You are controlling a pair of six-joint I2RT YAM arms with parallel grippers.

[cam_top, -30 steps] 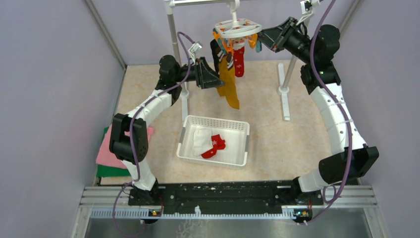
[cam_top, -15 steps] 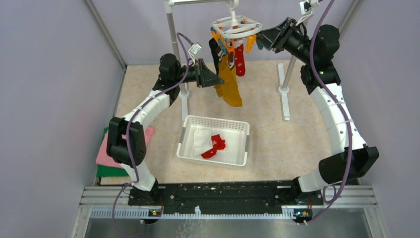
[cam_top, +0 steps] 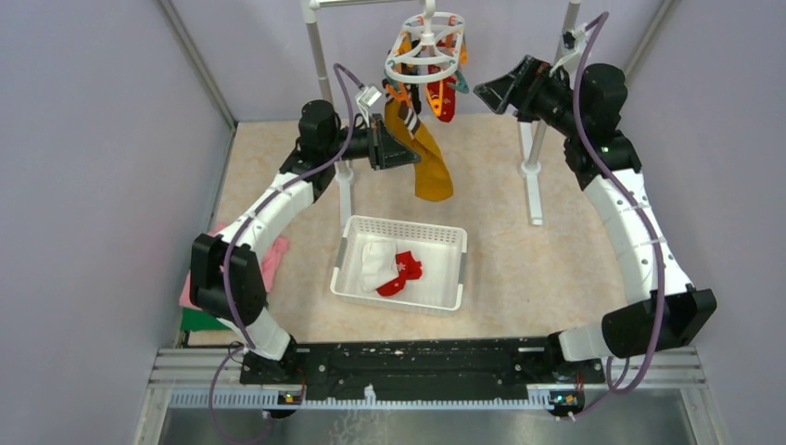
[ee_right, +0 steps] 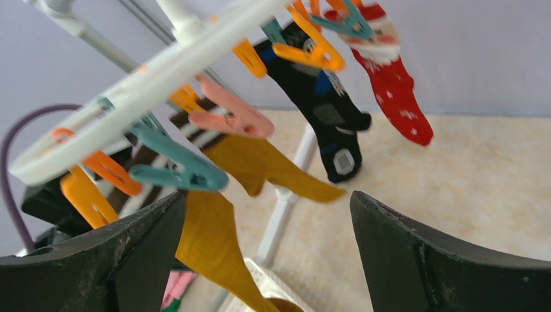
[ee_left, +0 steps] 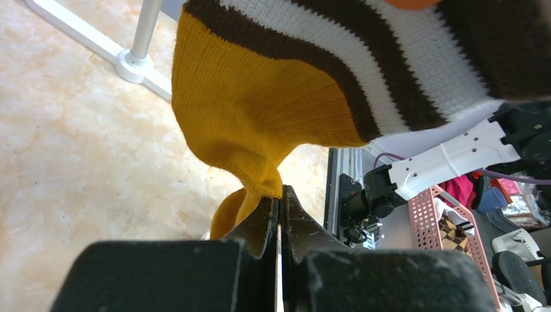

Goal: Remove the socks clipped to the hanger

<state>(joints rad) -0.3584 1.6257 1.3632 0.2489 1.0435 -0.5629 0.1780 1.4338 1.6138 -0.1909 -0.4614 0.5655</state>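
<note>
The white ring hanger [cam_top: 424, 57] hangs tilted from the rack bar, with orange and teal clips [ee_right: 175, 170] round it. A mustard sock [cam_top: 429, 165] with a brown-and-white striped cuff hangs slanting from it. My left gripper [cam_top: 408, 153] is shut on that mustard sock [ee_left: 260, 117], a fold of fabric pinched at its tips [ee_left: 279, 196]. My right gripper [cam_top: 496, 85] stands open to the right of the hanger [ee_right: 149, 81], nothing between its fingers [ee_right: 266, 195]. A black sock [ee_right: 325, 117] and a red snowflake sock [ee_right: 396, 97] stay clipped.
A white mesh basket [cam_top: 448, 269] below the hanger holds a white sock [cam_top: 374, 262] and a red sock [cam_top: 401, 272]. The white pole rack [cam_top: 320, 65] has feet on the floor [cam_top: 531, 169]. Pink and green folded cloth [cam_top: 196, 301] lies at the left wall.
My left gripper closed on the mustard sock. My right gripper opened and pulled back from the hanger, which swung left and tipped up.
</note>
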